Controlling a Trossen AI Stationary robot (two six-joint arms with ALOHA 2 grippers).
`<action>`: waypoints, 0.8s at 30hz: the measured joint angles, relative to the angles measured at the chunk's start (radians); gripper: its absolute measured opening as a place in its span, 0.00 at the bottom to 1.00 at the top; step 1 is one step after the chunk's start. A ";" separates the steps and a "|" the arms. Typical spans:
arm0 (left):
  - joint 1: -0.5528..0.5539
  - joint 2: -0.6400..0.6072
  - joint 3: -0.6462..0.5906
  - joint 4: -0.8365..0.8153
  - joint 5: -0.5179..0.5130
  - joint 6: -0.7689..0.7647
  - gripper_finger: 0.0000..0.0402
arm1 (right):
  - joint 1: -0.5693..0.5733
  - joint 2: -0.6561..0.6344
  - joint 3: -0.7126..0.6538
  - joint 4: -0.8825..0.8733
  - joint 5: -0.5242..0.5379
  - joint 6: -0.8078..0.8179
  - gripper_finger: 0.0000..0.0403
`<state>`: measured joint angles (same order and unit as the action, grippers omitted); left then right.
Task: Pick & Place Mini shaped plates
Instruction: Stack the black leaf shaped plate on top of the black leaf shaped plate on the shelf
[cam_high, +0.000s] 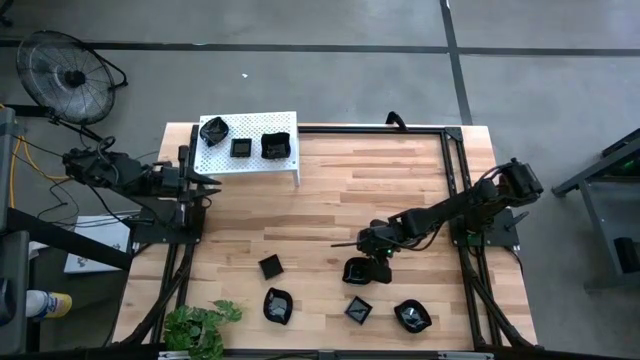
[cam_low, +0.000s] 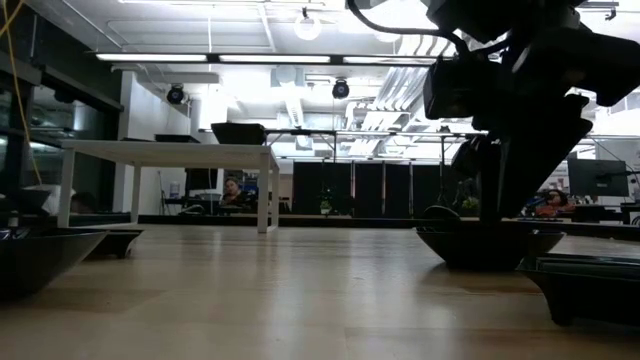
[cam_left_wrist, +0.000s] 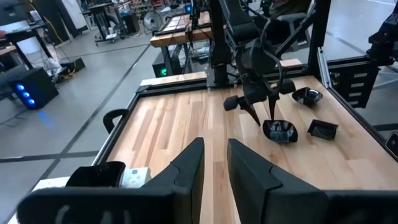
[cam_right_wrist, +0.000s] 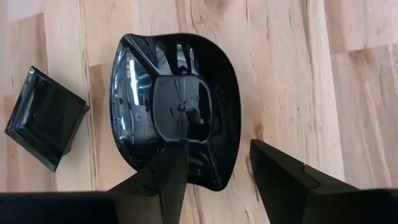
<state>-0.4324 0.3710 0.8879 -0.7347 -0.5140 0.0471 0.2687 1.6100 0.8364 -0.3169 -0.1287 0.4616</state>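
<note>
Several small glossy black mini shaped plates lie on the wooden table, among them a wavy-edged one (cam_right_wrist: 174, 106) (cam_high: 360, 272) resting flat under my right gripper (cam_right_wrist: 217, 180) (cam_high: 366, 260). That gripper is open and points steeply down, one finger over the plate's hollow and the other outside its rim. Loose plates (cam_high: 270, 265) (cam_high: 278, 305) (cam_high: 358, 310) (cam_high: 412, 316) lie toward the near edge. Three more plates (cam_high: 214, 130) (cam_high: 241, 147) (cam_high: 275, 146) sit on the white perforated shelf (cam_high: 290, 165) at the far left. My left gripper (cam_left_wrist: 216, 168) (cam_high: 210, 187) hovers by the shelf, open by a narrow gap, with nothing between its fingers. My right gripper straddles the wavy plate's rim (cam_right_wrist: 219, 163) from above: one finger (cam_right_wrist: 168, 174) stands over the hollow, the other (cam_right_wrist: 280, 174) over the bare table beside it. I cannot tell whether either finger touches the plate. The plate lies flat on the table.
A potted green plant (cam_high: 200, 325) stands at the near left corner. A black metal frame (cam_high: 455, 160) runs along the table's far and right edges. A square plate (cam_right_wrist: 43, 118) lies close beside the wavy one. Bare wood (cam_high: 330, 210) spreads across the table's middle.
</note>
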 joint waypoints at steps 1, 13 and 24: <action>0.000 0.000 0.000 0.000 0.000 0.000 0.17 | 0.000 0.000 0.000 0.001 -0.001 -0.005 0.41; 0.000 0.000 0.000 -0.001 0.001 -0.002 0.17 | 0.000 0.042 -0.002 0.006 0.017 -0.017 0.41; 0.000 0.000 0.000 -0.001 0.001 -0.001 0.17 | 0.000 0.042 -0.002 0.008 0.017 -0.006 0.30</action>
<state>-0.4324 0.3710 0.8879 -0.7357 -0.5129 0.0460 0.2687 1.6516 0.8345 -0.3088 -0.1120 0.4561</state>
